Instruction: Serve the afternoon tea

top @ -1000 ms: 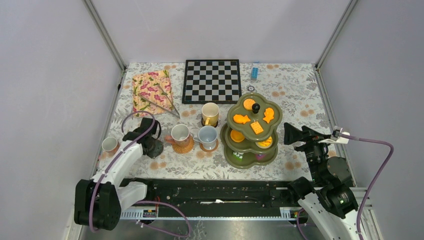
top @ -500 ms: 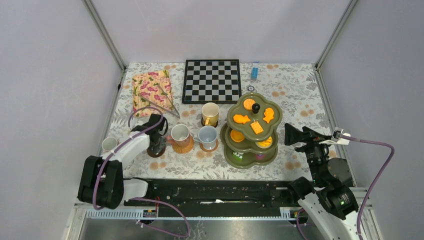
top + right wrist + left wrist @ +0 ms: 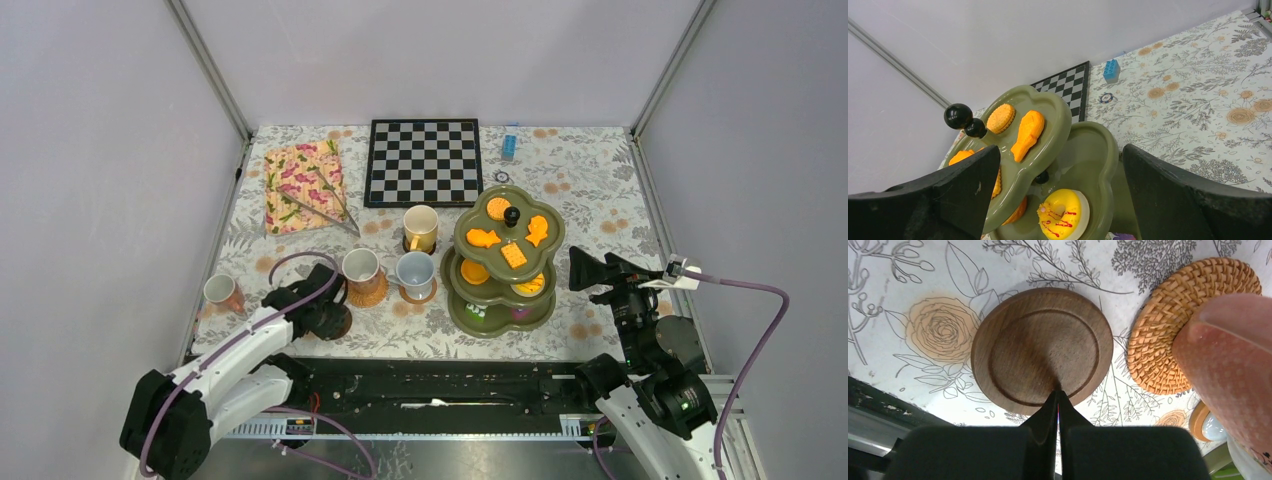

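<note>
The olive-green three-tier stand with black knob holds orange biscuits and stands right of centre. A cream-yellow mug, a white mug on a woven coaster and a pale blue mug stand left of it. A fourth mug is at the far left. My left gripper is shut, its tips resting on a round brown wooden coaster flat on the cloth. My right gripper is open and empty, facing the stand and a yellow doughnut.
A black-and-white chessboard lies at the back centre. A floral pink-yellow tray with metal tongs lies back left. A blue brick and a small ring lie behind the stand. Walls close in on both sides.
My left gripper has moved right and towards the near edge, and the brown wooden coaster has slid with it. The right arm has not moved.
</note>
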Action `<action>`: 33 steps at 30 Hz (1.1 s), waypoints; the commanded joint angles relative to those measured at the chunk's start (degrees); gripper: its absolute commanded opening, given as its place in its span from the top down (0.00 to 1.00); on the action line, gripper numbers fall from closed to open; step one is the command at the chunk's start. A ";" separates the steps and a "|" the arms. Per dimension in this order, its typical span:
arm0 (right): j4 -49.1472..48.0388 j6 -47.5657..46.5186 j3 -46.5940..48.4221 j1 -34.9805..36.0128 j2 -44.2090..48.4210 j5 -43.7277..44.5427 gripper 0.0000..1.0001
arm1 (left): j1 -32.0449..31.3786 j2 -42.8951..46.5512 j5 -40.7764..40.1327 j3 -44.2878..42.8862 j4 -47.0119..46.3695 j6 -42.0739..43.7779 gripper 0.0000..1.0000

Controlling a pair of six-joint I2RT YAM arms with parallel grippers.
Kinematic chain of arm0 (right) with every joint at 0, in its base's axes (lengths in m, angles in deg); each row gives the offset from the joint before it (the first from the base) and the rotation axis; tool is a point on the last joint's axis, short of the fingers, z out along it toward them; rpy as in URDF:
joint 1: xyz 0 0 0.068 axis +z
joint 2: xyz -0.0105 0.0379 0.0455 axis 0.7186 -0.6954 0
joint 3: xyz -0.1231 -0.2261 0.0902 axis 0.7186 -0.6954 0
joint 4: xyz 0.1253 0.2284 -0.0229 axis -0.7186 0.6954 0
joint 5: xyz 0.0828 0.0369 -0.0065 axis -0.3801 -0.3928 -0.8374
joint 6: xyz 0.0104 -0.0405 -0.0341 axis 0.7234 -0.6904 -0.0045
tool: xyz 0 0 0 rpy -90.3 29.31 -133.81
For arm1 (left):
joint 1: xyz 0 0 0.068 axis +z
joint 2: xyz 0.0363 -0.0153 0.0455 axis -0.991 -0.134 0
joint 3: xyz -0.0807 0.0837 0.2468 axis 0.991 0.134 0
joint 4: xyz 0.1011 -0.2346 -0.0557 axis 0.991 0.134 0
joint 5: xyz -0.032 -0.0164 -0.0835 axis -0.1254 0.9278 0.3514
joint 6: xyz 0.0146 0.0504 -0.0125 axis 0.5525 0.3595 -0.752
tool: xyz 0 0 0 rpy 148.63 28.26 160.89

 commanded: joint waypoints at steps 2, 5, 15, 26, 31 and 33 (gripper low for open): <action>-1.28 -0.24 1.80 0.26 -0.57 -0.75 0.02 | -4.95 -1.69 2.74 1.49 2.64 -5.20 1.00; -1.07 -0.17 1.88 0.26 0.05 -0.64 0.02 | -9.66 -2.10 2.04 1.62 -0.39 -5.86 1.00; -0.34 0.54 2.18 0.26 -0.09 -0.48 0.02 | -24.65 -17.96 0.45 -6.99 -10.18 -1.82 1.00; 1.16 -0.07 3.34 0.26 0.46 0.40 0.02 | -30.17 -32.92 4.19 -16.88 -15.05 3.81 1.00; 1.40 -0.23 3.23 0.26 0.62 0.89 0.02 | -31.82 -33.80 4.94 -17.96 -16.12 4.94 1.00; 1.38 -0.21 3.37 0.26 0.38 0.61 0.02 | -32.17 -34.88 5.71 -18.85 -15.26 5.07 1.00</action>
